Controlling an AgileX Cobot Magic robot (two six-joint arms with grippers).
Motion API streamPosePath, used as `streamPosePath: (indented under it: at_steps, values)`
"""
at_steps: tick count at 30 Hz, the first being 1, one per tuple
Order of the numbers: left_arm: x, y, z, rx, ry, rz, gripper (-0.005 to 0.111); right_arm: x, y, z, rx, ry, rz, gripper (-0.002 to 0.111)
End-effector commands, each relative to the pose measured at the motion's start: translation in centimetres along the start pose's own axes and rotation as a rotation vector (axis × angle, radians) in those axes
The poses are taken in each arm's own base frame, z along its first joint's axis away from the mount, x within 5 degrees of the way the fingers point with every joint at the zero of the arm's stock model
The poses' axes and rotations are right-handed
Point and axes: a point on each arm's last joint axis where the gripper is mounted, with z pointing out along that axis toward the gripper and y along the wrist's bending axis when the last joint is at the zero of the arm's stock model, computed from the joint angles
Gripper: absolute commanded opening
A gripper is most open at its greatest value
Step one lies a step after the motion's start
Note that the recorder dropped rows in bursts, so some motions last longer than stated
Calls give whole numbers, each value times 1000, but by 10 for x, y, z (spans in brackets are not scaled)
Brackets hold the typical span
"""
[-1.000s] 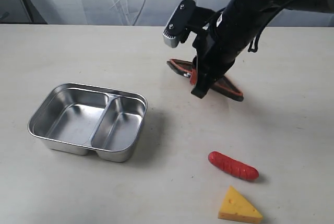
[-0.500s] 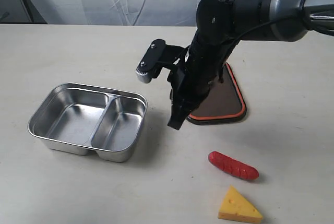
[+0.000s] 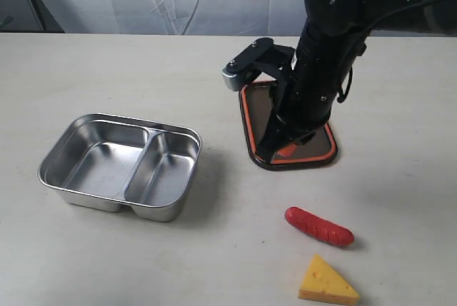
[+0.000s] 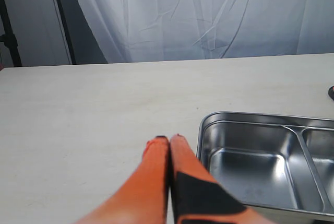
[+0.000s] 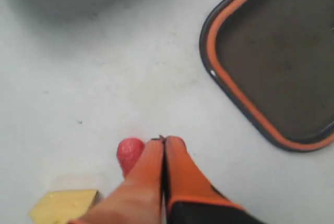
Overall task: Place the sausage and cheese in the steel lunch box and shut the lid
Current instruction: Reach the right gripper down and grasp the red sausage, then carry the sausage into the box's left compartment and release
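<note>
Lying flat, the lid (image 5: 282,62) sits beside closed right jaws.

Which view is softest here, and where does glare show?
Right wrist view: soft all over, the lid and the sausage smeared, the table washed pale. Exterior view: sharp, bright reflections on the steel lunch box, soft shadows. Left wrist view: crisp, even light, mild sheen inside the box.

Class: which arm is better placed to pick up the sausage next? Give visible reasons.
The right. The right gripper, shut, hangs near the sausage; the left gripper, also shut, sits by the steel lunch box, farther off.
</note>
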Motion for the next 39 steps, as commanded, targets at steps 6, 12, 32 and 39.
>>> streamPosePath:
  at_steps: [6, 12, 32, 39]
  values:
    - [1, 0, 0, -1, -2, -1, 0, 54, 19, 29, -57, 122, 6, 14]
    - [1, 0, 0, -1, -2, -1, 0, 59, 17, 44, -16, 55, 16, 46]
    - [1, 0, 0, -1, -2, -1, 0, 65, 16, 80, -33, 98, 43, 45]
    - [1, 0, 0, -1, -2, -1, 0, 68, 14, 100, -56, 157, 51, 44]
